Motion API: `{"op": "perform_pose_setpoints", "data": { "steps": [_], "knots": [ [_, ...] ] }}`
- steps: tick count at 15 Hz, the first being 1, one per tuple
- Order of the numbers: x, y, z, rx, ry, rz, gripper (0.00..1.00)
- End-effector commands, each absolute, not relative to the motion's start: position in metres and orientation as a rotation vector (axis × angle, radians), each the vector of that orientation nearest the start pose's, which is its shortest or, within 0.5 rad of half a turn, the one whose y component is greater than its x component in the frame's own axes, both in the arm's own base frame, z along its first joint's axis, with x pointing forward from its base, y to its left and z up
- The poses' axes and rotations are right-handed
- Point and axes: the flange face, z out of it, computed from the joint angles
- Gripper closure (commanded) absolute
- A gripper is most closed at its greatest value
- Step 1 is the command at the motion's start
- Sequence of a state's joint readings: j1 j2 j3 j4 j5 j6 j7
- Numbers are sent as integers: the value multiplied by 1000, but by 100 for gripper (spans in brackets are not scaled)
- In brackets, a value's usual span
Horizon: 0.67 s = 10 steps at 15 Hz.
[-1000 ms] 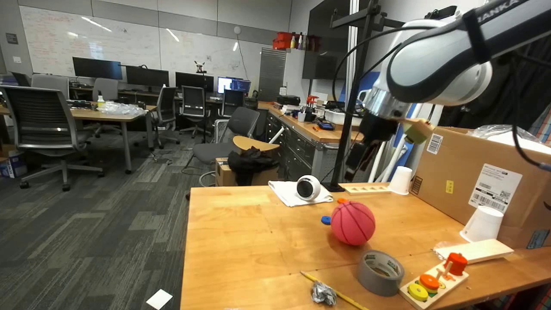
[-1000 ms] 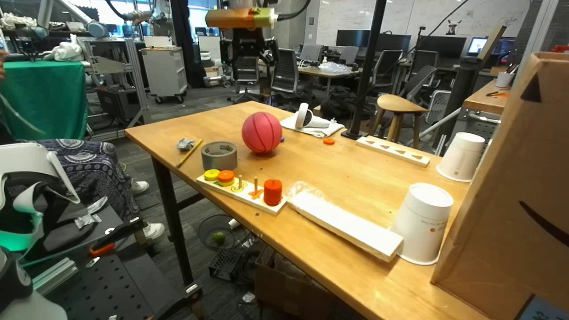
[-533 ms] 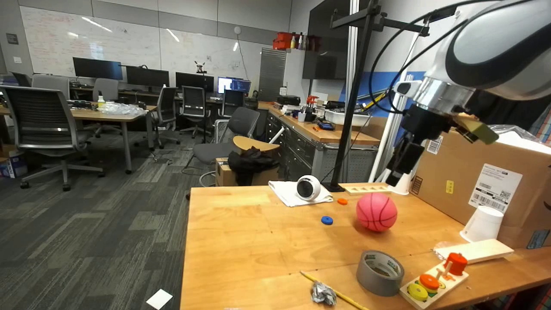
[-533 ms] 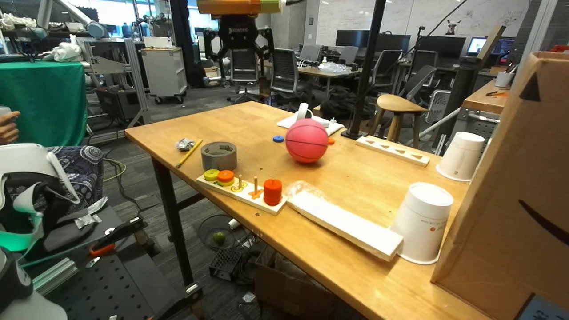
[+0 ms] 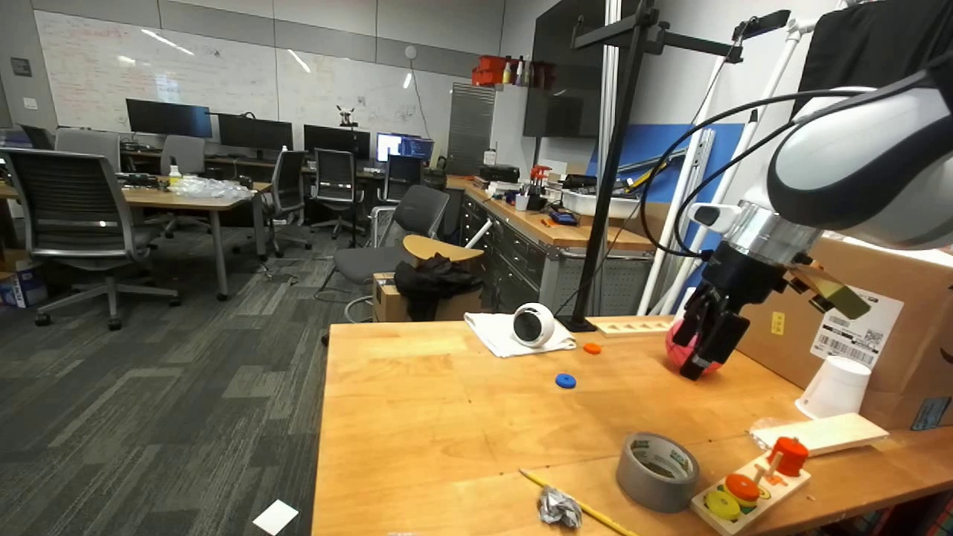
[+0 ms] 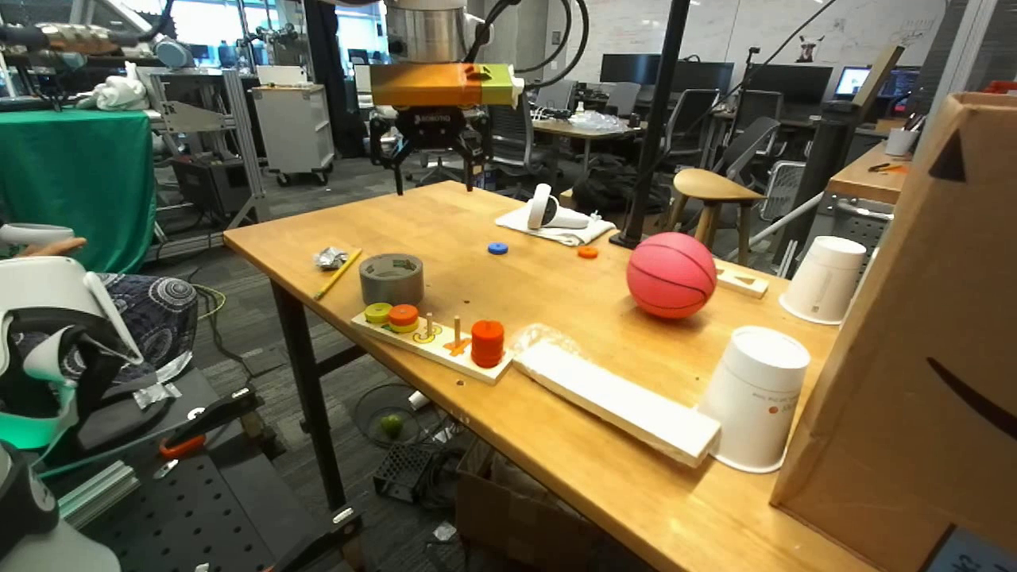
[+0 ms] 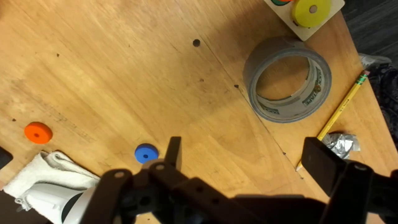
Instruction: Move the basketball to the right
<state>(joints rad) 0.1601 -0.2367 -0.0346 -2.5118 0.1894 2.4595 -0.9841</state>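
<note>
The basketball (image 6: pixel 671 275) is a reddish-pink ball with dark seams. It rests on the table in front of the notched wooden strip. In an exterior view the ball (image 5: pixel 677 347) is partly hidden behind my gripper. It is out of the wrist view. My gripper (image 6: pixel 435 189) is open and empty above the table, apart from the ball and well to one side of it. In the wrist view the gripper (image 7: pixel 242 149) has its two fingers wide apart, with only bare table between them.
A grey tape roll (image 6: pixel 392 278), a ring-stacking board (image 6: pixel 433 343), a pencil (image 6: pixel 338 274) and crumpled foil (image 6: pixel 330 258) lie on the table. Blue (image 6: pixel 497 249) and orange (image 6: pixel 587 253) discs lie near a white cloth (image 6: pixel 580 232). White cups (image 6: pixel 759 401) and a cardboard box (image 6: pixel 906 342) stand beyond the ball.
The basketball has moved steadily to the right in both exterior views, uncovering the blue disc. My gripper has moved right in an exterior view and is lower now than half a second ago.
</note>
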Motion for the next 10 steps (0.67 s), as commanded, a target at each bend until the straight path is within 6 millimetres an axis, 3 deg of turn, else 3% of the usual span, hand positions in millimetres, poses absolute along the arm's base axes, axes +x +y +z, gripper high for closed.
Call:
{"op": "perform_pose_setpoints", "data": {
  "steps": [1, 6, 10],
  "knots": [
    [477, 45, 360, -2733, -1403, -327, 0],
    [492, 19, 321, -2768, -1299, -224, 0],
    [501, -3, 303, -2793, -1218, -167, 0]
  ]
}}
